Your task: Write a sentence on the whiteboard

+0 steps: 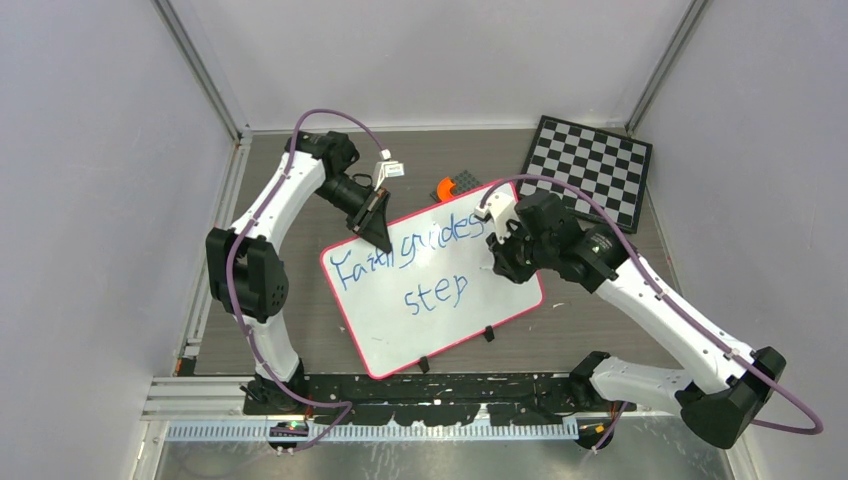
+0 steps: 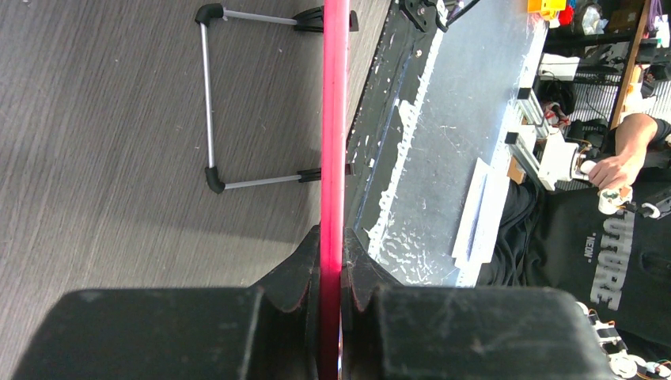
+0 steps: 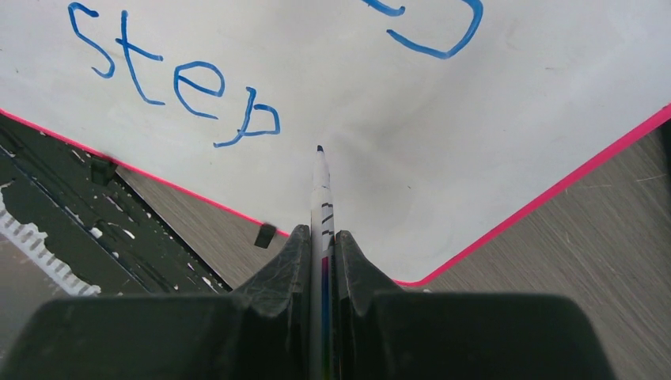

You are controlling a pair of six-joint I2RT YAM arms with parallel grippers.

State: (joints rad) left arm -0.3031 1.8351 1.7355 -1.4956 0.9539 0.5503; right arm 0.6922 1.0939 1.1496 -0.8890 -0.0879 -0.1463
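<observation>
Grey wood-grain tabletop (image 1: 600,330) carries the whiteboard (image 1: 400,335), which is turned askew with one corner close to the arm bases. On it the sentence (image 1: 436,291), in blue, reads "Faith guides" above "step". The right claw (image 3: 320,237) is clamped on a marker (image 3: 320,186) over the board's right part, with the tip just right of the last "p". Whether the tip touches the board I cannot tell. Farther back, the left claw (image 2: 332,269) is clamped on the board's pink far rim. Beyond lies a chessboard (image 1: 592,168).
</observation>
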